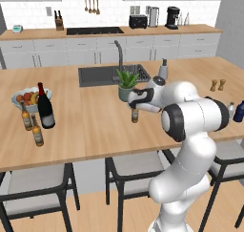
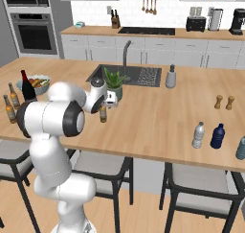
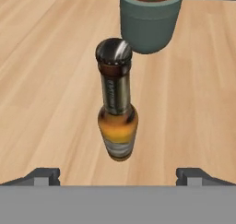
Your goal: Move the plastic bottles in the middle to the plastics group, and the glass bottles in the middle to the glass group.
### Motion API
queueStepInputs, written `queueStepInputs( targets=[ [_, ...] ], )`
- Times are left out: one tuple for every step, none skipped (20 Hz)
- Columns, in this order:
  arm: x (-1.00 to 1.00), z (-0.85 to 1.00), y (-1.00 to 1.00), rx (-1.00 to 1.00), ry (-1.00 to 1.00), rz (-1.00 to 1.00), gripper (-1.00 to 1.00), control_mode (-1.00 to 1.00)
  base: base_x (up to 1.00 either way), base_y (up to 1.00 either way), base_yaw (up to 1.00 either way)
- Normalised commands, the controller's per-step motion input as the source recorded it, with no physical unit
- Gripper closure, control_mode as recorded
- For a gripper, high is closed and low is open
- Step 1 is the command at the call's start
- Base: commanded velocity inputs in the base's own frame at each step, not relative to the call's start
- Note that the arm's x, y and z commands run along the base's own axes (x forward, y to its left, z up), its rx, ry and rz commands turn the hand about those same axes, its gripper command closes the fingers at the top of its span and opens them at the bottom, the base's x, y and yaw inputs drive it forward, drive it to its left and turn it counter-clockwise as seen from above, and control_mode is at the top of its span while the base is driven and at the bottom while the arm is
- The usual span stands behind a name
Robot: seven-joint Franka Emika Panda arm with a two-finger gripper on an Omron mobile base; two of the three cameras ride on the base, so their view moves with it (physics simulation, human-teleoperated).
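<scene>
Fingers spread over the last middle bottle

The beer bottle [image 3: 117, 112] stands on the table [image 3: 46, 80] just before the plant pot [image 3: 148, 22], fingers [image 3: 44, 176] apart, empty; a skewed descent could topple it.

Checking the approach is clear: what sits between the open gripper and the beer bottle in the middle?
Nothing: in the hand view, bare countertop separates the gripper from the beer bottle.

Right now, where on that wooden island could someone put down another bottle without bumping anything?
Bare wood runs wide between the small brown beer bottle by the green potted plant and the clear plastic water bottle beside the dark blue bottle. The left end is crowded: tall black wine bottle, two brown beer bottles, fruit bowl.
</scene>
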Motion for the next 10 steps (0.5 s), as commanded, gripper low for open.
queueStepInputs(
  targets=[
    [0.24,-0.16,0.06,0.0,0.0,0.0,-1.0,-1.0,0.0,0.0,0.0],
    [0.23,-0.19,0.09,0.0,0.0,0.01,-1.0,-1.0,0.0,0.0,0.0],
    [0.21,-0.16,0.09,0.0,0.0,0.01,-1.0,-1.0,0.0,0.0,0.0],
    [0.21,-0.11,0.11,0.0,0.0,0.0,-1.0,-1.0,0.0,0.0,0.0],
    [0.21,-0.03,0.1,0.0,0.0,0.0,-1.0,-1.0,0.0,0.0,0.0],
    [0.22,-0.03,0.06,0.0,0.0,0.0,-1.0,-1.0,0.0,0.0,0.0],
    [0.25,-0.05,0.02,0.0,0.0,0.0,-1.0,-1.0,0.0,0.0,0.0],
    [0.26,-0.1,0.02,0.0,0.0,0.0,-1.0,-1.0,0.0,0.0,0.0],
    [0.28,-0.11,0.0,0.0,0.0,0.0,-1.0,-1.0,0.0,0.0,0.0],
    [0.27,-0.11,0.0,0.0,0.0,0.0,-1.0,-1.0,0.0,0.0,0.0]
  ],
)
